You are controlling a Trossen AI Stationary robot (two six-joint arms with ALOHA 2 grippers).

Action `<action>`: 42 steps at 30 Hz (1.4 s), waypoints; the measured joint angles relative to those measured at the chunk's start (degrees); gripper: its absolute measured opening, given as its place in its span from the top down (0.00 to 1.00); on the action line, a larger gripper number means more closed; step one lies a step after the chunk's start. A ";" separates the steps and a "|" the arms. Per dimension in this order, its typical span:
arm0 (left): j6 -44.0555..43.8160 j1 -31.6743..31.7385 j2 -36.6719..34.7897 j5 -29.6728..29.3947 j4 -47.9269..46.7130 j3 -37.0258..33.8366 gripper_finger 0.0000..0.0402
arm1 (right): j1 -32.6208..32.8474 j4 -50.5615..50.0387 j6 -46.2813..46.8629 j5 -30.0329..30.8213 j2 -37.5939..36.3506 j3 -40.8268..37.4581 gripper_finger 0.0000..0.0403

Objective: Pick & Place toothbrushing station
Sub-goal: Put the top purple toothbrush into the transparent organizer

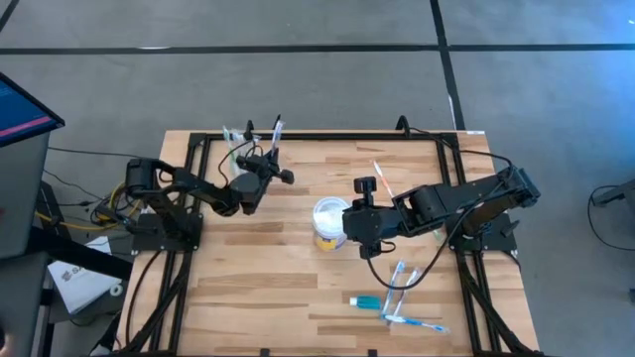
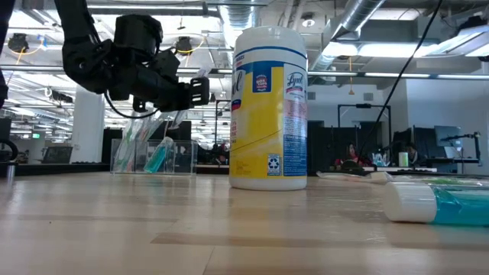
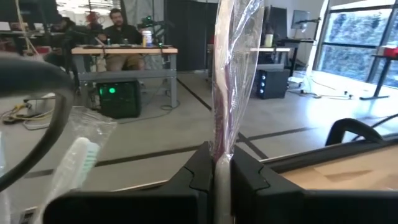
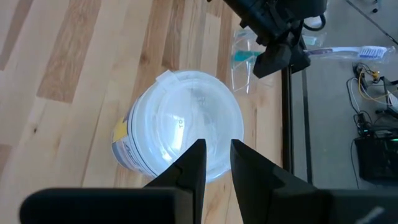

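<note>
While the left gripper [image 1: 276, 175] pinches a wrapped toothbrush [image 1: 277, 134], the toothbrushing station [image 1: 241, 142] sits just beside it.

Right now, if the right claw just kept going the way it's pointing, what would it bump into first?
Most likely the white lid of the wipes tub: the right gripper hangs above it, pointing down, fingers slightly apart. How far above is hard to judge.

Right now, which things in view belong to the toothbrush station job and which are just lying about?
Job:
- toothbrushing station, far table edge
- wrapped toothbrush, pinched in the left gripper

Lying about:
- wipes tub, under the right gripper
- toothpaste tube
- loose wrapped toothbrushes, near edge
</note>
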 joint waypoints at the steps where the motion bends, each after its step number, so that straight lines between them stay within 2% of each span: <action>1: 0.00 0.20 0.00 0.01 0.01 0.00 0.97 | 0.00 -0.12 -0.02 0.00 0.00 0.00 0.84; 14: -1.84 1.49 2.18 1.78 0.43 1.02 0.97 | 0.00 -0.11 -0.03 0.00 0.00 0.00 0.84; 18: -0.15 1.49 4.34 2.11 0.23 3.03 0.97 | 0.00 -0.03 -0.31 0.00 0.00 0.04 0.84; 24: 3.89 2.07 7.76 -0.70 0.28 5.27 0.97 | 0.00 -0.38 -0.34 -0.09 0.13 0.04 0.84; 42: 0.39 4.11 10.27 1.89 0.18 5.27 0.96 | 0.02 0.80 -0.98 -0.17 0.17 -2.71 0.84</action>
